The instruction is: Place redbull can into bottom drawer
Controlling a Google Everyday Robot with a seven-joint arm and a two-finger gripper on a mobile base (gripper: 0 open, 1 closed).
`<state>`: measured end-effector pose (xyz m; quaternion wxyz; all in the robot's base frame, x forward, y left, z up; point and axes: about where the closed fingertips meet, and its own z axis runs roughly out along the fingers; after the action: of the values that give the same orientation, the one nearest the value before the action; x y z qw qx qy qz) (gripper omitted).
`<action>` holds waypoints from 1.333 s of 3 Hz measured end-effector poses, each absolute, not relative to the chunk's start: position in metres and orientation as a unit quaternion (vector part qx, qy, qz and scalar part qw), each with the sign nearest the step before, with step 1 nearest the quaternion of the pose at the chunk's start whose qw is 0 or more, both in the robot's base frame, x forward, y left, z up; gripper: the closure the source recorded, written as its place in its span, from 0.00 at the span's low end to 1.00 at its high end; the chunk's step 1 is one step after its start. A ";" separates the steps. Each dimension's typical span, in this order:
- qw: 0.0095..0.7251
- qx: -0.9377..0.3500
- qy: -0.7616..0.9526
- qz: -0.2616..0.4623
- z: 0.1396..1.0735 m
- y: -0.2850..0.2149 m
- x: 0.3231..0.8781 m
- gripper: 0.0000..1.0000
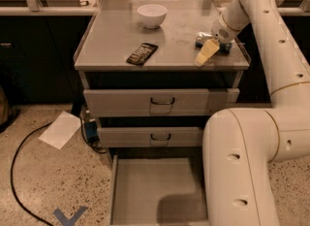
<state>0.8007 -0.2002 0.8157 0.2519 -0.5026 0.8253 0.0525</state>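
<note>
The redbull can (204, 39) lies on its side at the right of the grey cabinet top (116, 40), silver end to the left, blue end partly hidden behind the gripper. My gripper (209, 49) reaches down from the white arm at the upper right and sits right at the can, over its front side near the top's front right edge. It does not hold the can yet. The bottom drawer (145, 186) is pulled out, a shallow grey tray with nothing in it; my arm's big white link covers its right part.
A white bowl (152, 15) stands at the back of the top and a flat black wrapped chocolate bar lies in the middle front. The two upper drawers (160, 103) are closed. A white sheet (60, 129), a black cable (19, 171) and a blue floor mark (68, 216) lie at the left.
</note>
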 end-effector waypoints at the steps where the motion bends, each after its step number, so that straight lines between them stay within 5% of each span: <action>1: 0.252 -0.503 0.825 0.053 0.816 -0.200 0.801 0.88; 2: 0.252 -0.503 0.825 0.052 0.836 -0.197 0.793 1.00; 4: 0.272 -0.490 0.826 0.062 0.837 -0.200 0.797 1.00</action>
<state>0.7972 -0.1996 0.8374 0.2717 -0.4905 0.8257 0.0619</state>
